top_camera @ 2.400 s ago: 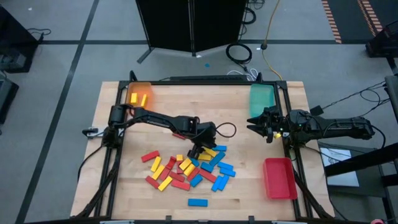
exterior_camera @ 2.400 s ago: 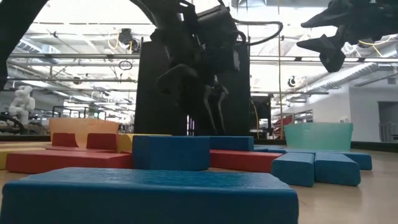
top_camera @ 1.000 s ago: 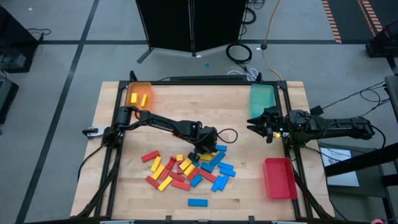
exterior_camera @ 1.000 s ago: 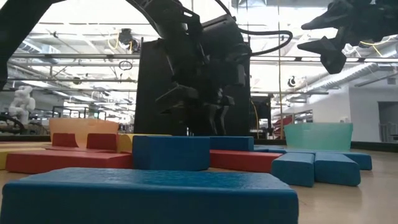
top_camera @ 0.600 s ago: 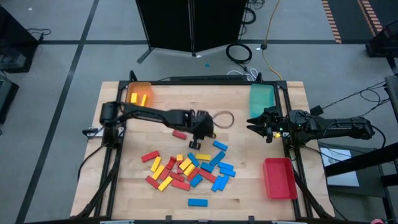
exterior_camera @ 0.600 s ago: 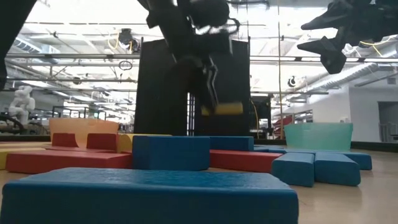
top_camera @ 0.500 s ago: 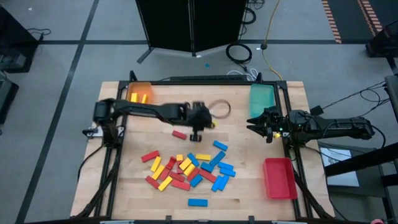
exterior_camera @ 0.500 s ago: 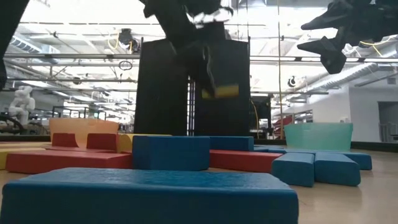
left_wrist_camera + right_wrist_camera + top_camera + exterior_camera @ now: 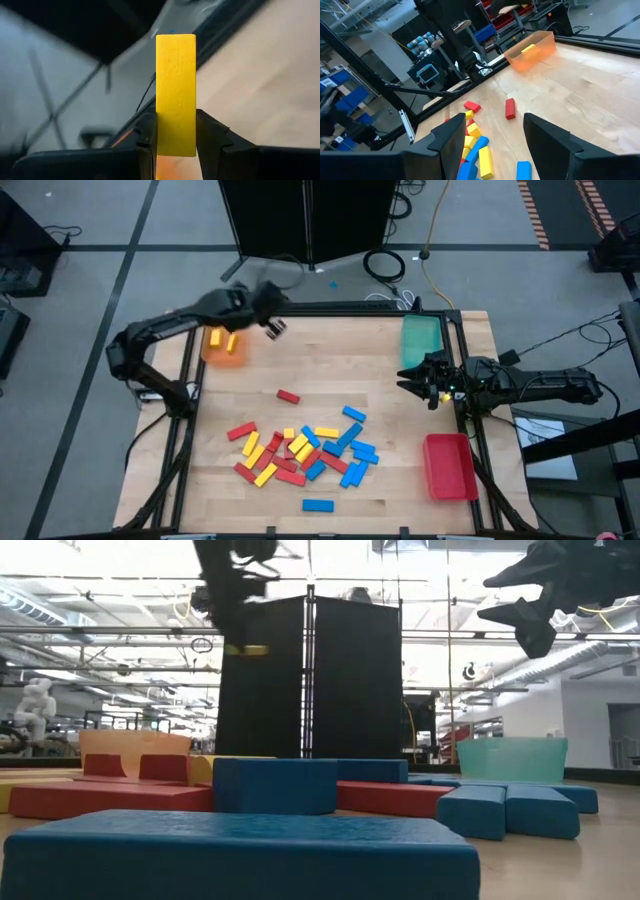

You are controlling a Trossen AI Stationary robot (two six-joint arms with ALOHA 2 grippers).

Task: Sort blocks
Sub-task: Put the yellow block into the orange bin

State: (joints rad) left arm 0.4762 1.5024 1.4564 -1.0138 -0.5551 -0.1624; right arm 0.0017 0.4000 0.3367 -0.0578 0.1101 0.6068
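Near the orange tray, the left gripper clamps an upright yellow block.

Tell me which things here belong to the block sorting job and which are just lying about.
Part of the job:
- yellow block in the left claw
- block pile, red, yellow and blue
- lone red block
- orange tray, teal tray, red tray

Just there:
- coiled cable on the floor
- black panel behind the table
- right claw, waiting open
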